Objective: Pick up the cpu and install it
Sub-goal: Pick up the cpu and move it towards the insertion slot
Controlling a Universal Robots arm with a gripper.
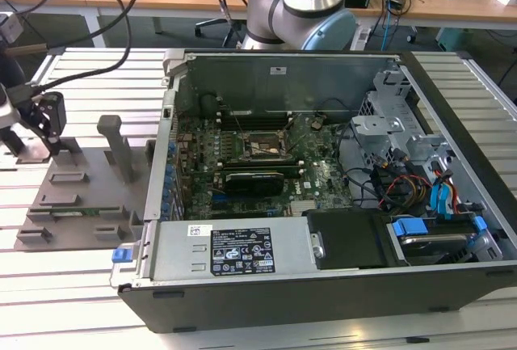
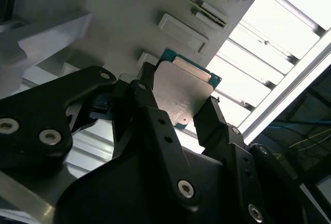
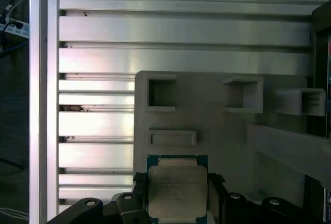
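The cpu [image 2: 183, 93], a flat square chip with a silver-grey top and a green rim, sits between the black fingers [image 2: 209, 123] of my gripper [image 2: 181, 97], which is shut on its two opposite edges. In the first wrist view the cpu [image 3: 177, 190] is held in the gripper [image 3: 177, 195] over the grey holder tray [image 3: 207, 131]. In the exterior view the gripper [image 1: 47, 120] hangs over the far left corner of that tray [image 1: 81, 184], well to the left of the open computer case. The motherboard socket [image 1: 262, 148] lies inside the case with its frame around it.
The open computer case [image 1: 323, 285] takes up the middle and right of the slatted metal table [image 1: 48, 301], with its near wall and power supply toward the front. An upright grey post [image 1: 117, 144] stands on the tray between gripper and case. Cables hang at the far left.
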